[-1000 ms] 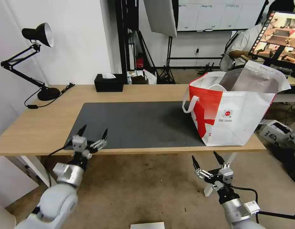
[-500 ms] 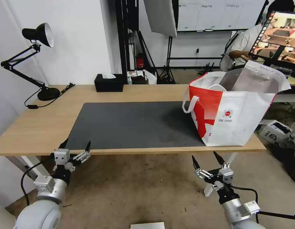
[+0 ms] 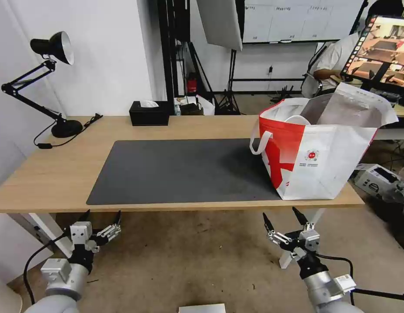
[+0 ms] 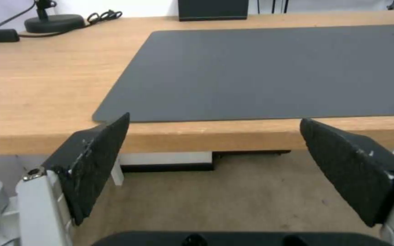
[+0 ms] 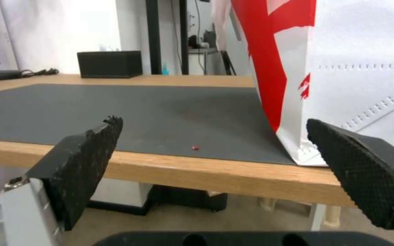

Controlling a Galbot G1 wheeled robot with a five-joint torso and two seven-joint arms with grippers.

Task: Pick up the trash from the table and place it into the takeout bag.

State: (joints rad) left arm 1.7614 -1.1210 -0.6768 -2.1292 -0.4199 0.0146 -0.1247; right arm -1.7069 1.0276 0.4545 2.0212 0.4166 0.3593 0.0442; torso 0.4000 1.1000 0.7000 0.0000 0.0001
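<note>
You see both arms parked below bench (image 3: 58,174) front edge: left gripper (image 3: 101,220), right gripper (image 3: 283,220), jaws spread, empty. Takeout bag (image 3: 315,161) stands on bench's right end. Risk: tiny red scrap (image 5: 195,147) on mat (image 3: 184,169) gets overlooked.

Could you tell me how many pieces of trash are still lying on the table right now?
0 whole pieces on the table; a tiny red scrap lies on the mat beside the takeout bag. A white rim shows inside the bag; more may be hidden.
</note>
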